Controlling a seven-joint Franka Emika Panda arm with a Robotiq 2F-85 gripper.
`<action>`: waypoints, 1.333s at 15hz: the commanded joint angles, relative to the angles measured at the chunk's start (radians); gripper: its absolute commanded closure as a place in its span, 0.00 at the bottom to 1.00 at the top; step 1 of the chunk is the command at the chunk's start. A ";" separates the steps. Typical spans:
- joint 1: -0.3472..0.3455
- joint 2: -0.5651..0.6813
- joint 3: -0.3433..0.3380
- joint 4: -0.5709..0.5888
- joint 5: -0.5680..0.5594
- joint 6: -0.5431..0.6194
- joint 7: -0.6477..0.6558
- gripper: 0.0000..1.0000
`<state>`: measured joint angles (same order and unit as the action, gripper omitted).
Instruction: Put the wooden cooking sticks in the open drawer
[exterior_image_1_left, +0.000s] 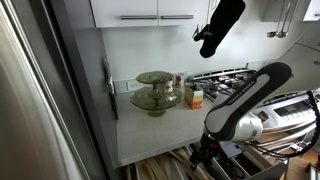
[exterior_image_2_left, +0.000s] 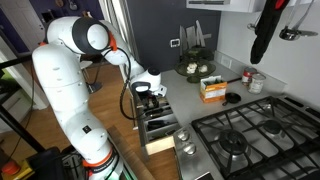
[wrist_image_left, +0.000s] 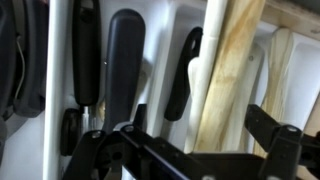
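Observation:
The wooden cooking sticks (wrist_image_left: 230, 80) are light tan and lie lengthwise in a compartment of the open drawer (wrist_image_left: 160, 60), between white dividers. Dark-handled utensils (wrist_image_left: 122, 60) fill the compartments beside them. My gripper (wrist_image_left: 200, 120) hovers low over the drawer. Its fingers are spread wide on either side of the sticks, with a gap on the dark-handle side. In both exterior views the arm reaches over from in front of the counter, with the gripper (exterior_image_1_left: 205, 152) (exterior_image_2_left: 148, 97) just over the drawer (exterior_image_1_left: 160, 168) (exterior_image_2_left: 160, 130).
Green glass stands (exterior_image_1_left: 155, 90) and a small box (exterior_image_1_left: 194, 96) (exterior_image_2_left: 211, 90) sit on the white counter. The gas stove (exterior_image_1_left: 225, 80) (exterior_image_2_left: 250, 135) is beside the drawer. A black oven mitt (exterior_image_1_left: 220, 25) (exterior_image_2_left: 265, 35) hangs above. A dark fridge wall (exterior_image_1_left: 60, 90) stands close by.

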<state>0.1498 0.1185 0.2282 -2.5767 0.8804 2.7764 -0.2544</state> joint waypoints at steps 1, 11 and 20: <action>0.004 -0.134 -0.016 -0.106 -0.126 -0.103 0.034 0.00; 0.025 -0.220 -0.046 -0.110 -0.315 -0.311 0.005 0.50; 0.032 -0.151 -0.052 -0.035 -0.315 -0.407 -0.083 1.00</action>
<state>0.1682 -0.0719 0.1918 -2.6488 0.5692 2.3923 -0.3085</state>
